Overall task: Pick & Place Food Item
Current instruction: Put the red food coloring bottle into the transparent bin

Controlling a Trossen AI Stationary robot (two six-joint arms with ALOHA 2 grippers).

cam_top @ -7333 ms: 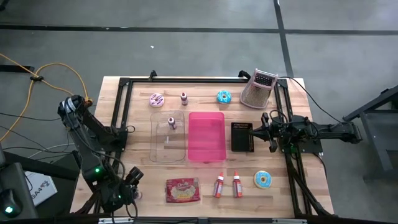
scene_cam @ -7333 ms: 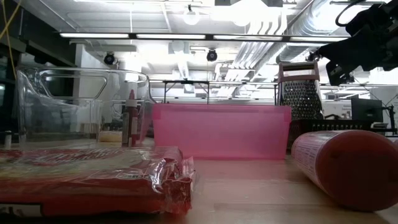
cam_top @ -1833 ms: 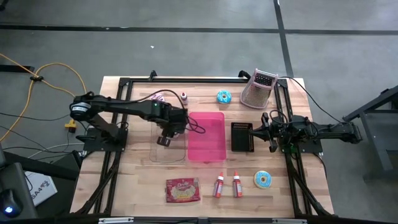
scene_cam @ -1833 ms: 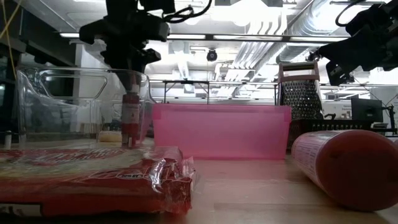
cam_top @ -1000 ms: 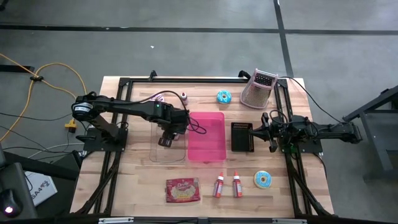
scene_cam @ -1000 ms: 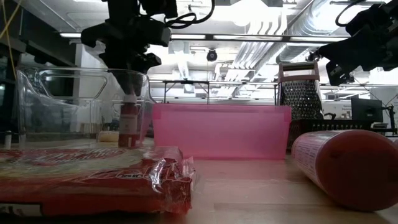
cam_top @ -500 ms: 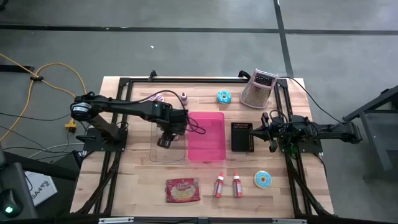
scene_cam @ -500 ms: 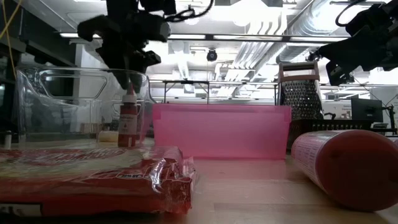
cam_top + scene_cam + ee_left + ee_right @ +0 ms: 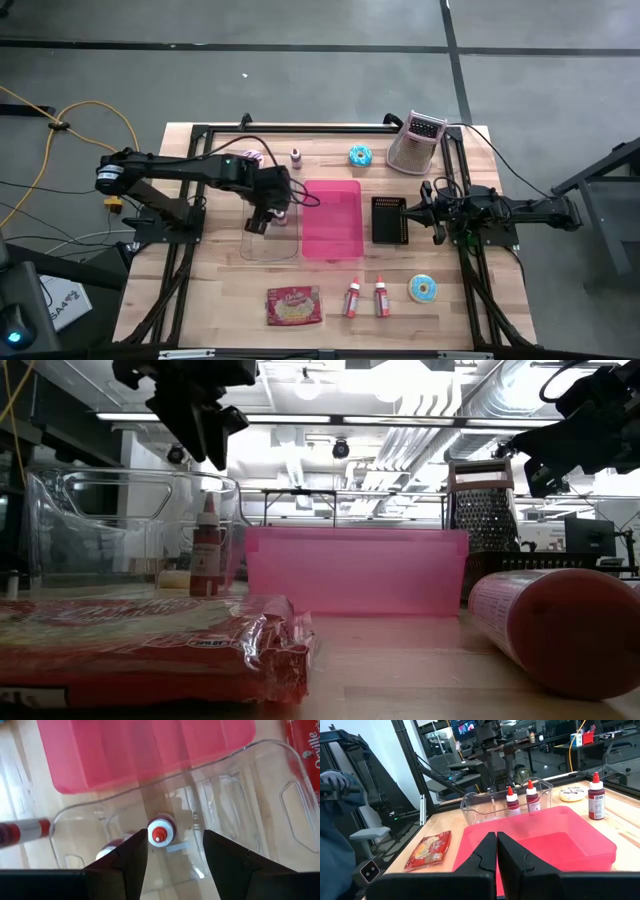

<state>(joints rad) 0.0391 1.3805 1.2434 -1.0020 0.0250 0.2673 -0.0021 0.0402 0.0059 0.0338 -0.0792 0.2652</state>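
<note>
We take the clear bin point(image 9: 270, 222) as our reference; it sits on the wooden table point(image 9: 200, 300) touching the left side of the pink tray point(image 9: 332, 218). The left gripper point(image 9: 171, 851) hangs above the clear bin with its fingers spread and nothing between them. Directly below that gap, a red-capped sauce bottle point(image 9: 160, 830) stands upright inside the bin, apart from both fingers. The right wrist view shows a second bottle point(image 9: 510, 801) standing just beside it in the bin; in the left wrist view we see only a whitish top there, so we cannot say more about it. The right gripper point(image 9: 497, 851) hovers on the far side of the pink tray from the bin, above the black grid block point(image 9: 389, 221), its fingers pressed together and empty. A red snack packet point(image 9: 294, 305) lies on the table toward the front edge from the bin, with two more sauce bottles point(image 9: 366, 297) lying beside it. Behind the bin stand a small dark bottle point(image 9: 296, 157) and, partly hidden by the left arm, a pink doughnut point(image 9: 250, 157).
</note>
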